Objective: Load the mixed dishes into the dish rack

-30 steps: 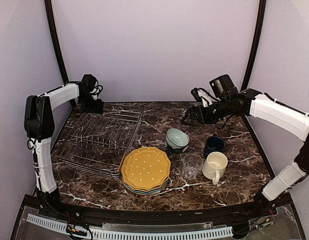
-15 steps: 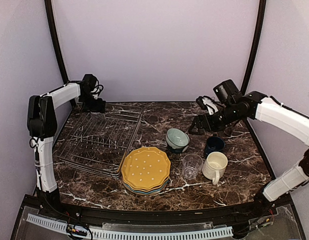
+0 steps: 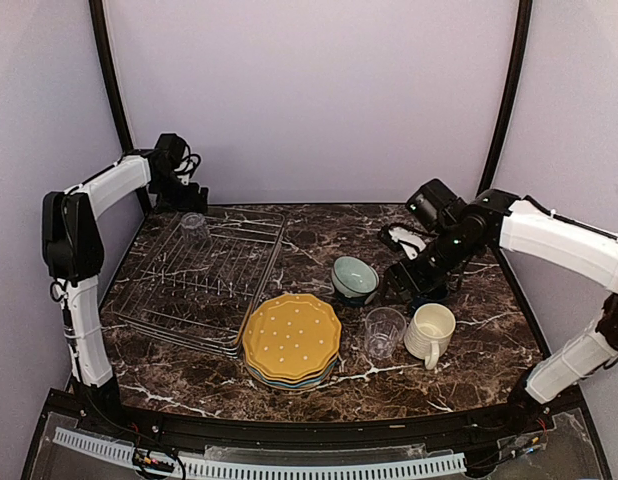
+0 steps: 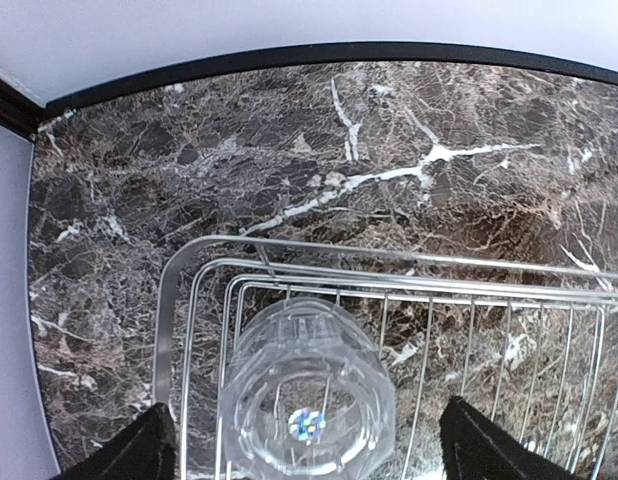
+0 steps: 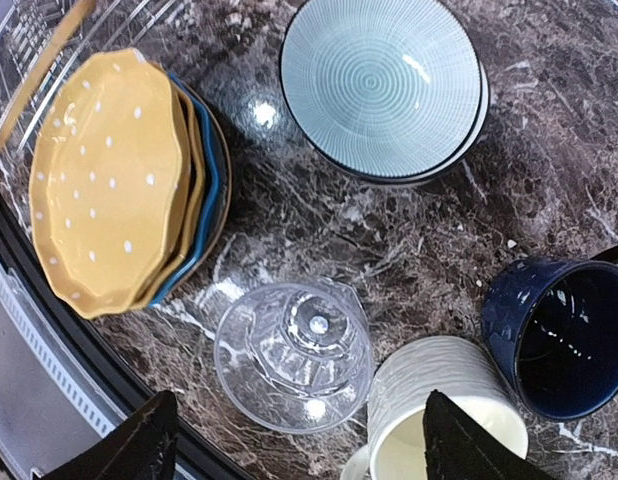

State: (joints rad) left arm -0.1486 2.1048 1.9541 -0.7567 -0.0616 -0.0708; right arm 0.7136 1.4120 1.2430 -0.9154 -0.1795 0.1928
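Note:
The dish rack lies at the left of the table. One clear glass tumbler stands upside down in its back left corner. In the left wrist view this tumbler sits inside the rack's rim. My left gripper is open above it, not touching. A second tumbler stands by the cream ribbed mug. My right gripper is open above this tumbler, apart from it. The plate stack, yellow dotted on top, the pale green bowl and the navy mug stand on the table.
The cream mug touches or nearly touches the tumbler from the right. The plates lie close on its left, and the bowl behind it. The plate stack leans against the rack's front right corner. The table's front edge is just beyond the tumbler.
My left gripper has drawn back and up from the rack, leaving a tumbler in its back left corner. My right arm has swung forward and down over the tumbler and mugs.

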